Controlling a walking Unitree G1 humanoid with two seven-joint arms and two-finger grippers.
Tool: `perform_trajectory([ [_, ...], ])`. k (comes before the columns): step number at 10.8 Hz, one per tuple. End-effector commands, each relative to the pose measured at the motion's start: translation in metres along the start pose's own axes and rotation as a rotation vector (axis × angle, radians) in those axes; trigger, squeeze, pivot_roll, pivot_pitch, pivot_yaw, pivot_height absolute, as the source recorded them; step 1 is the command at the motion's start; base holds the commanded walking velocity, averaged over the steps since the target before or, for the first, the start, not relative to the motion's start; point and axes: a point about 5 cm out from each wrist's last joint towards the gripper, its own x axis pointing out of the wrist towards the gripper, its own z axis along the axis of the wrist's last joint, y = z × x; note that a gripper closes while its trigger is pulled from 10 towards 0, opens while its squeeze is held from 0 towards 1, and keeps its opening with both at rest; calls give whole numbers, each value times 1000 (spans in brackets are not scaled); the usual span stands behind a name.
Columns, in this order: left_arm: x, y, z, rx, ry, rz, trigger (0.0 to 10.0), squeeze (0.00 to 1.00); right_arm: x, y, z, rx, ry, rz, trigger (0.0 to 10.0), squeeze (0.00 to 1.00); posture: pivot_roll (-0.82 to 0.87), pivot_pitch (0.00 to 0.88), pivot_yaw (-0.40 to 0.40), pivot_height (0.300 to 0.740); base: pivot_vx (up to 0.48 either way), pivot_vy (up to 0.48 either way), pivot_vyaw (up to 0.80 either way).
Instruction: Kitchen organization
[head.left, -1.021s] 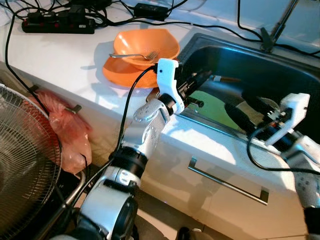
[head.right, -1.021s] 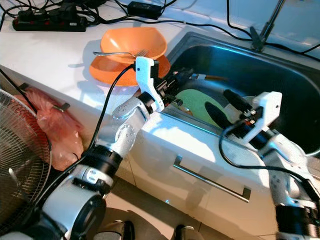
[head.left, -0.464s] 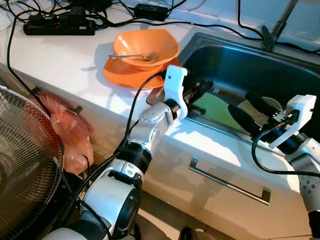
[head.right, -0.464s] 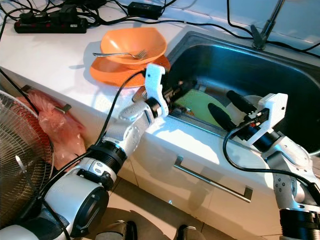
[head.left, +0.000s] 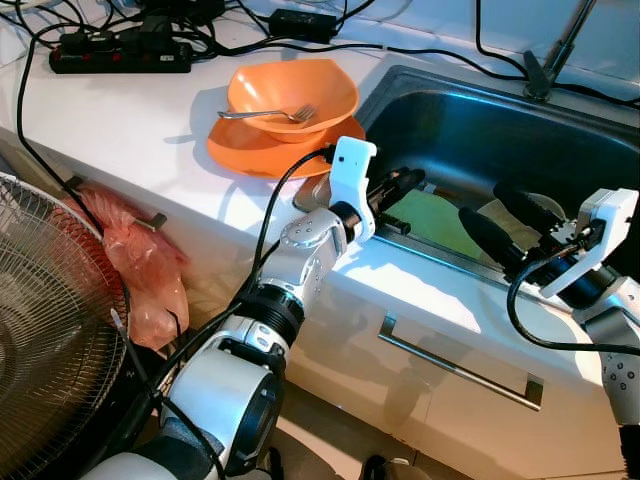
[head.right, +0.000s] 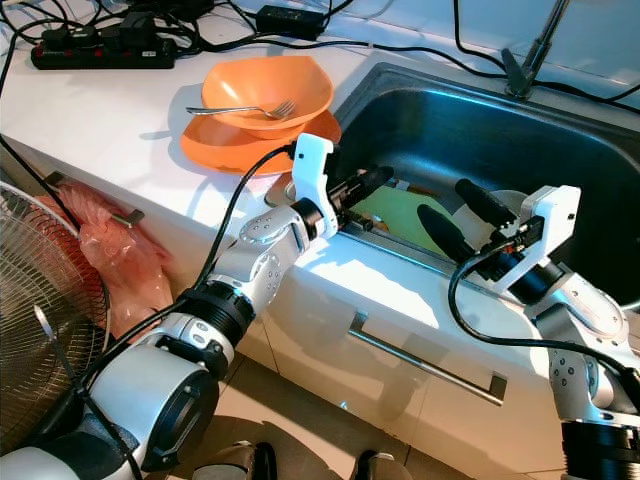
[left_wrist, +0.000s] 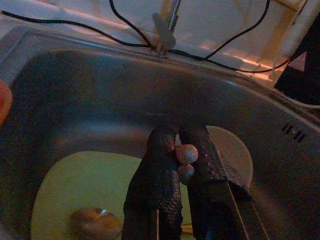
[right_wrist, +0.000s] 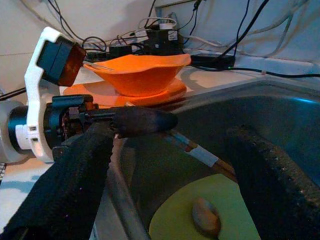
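Note:
A green plate (head.left: 432, 214) lies in the steel sink (head.left: 480, 120) with a brown spoon (left_wrist: 95, 223) on it. A white plate (left_wrist: 231, 148) lies to the right of it. A long utensil handle (right_wrist: 200, 152) is held in my left gripper. My left gripper (head.left: 403, 180) reaches over the sink's left rim, above the green plate. It is shut, with small brown rounded bits showing between its fingertips (left_wrist: 165, 145). My right gripper (head.left: 503, 222) hangs open over the sink's front right. On the counter an orange bowl (head.left: 290, 88) holding a fork (head.left: 270, 113) sits on an orange plate (head.left: 245, 155).
A black power strip (head.left: 120, 60) and cables run along the back of the counter. The faucet (head.left: 555, 45) stands behind the sink. A fan (head.left: 45, 340) and a pink plastic bag (head.left: 140, 270) are at the left, below the counter. A drawer handle (head.left: 460, 365) is under the sink.
My left arm has swung right and reached further over the sink rim. The right gripper has drifted slightly to the right. The dishes have not moved.

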Motion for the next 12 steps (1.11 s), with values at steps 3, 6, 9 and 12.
perform_trajectory([
  [3, 18, -32, 2, -10, -21, -61, 10000, 1000, -1, 2, 0, 3, 4, 3, 10000, 0, -40, 130, 16, 740, 0, 0, 0],
  [6, 18, -29, 4, -7, -26, -46, 10000, 1000, 1, 4, -2, 7, 8, 5, 10000, 0, -35, 150, 15, 740, 0, 0, 0],
  [9, 18, -33, 20, 56, -109, -75, 10000, 0, 2, 5, -3, 13, 8, 6, 10000, 0, -27, 158, 12, 740, 0, 0, 0],
  [12, -5, -27, 87, 222, -413, 19, 10000, 0, 3, 5, -3, 19, 9, 11, 10000, 0, -5, 171, -4, 740, 0, 0, 0],
])
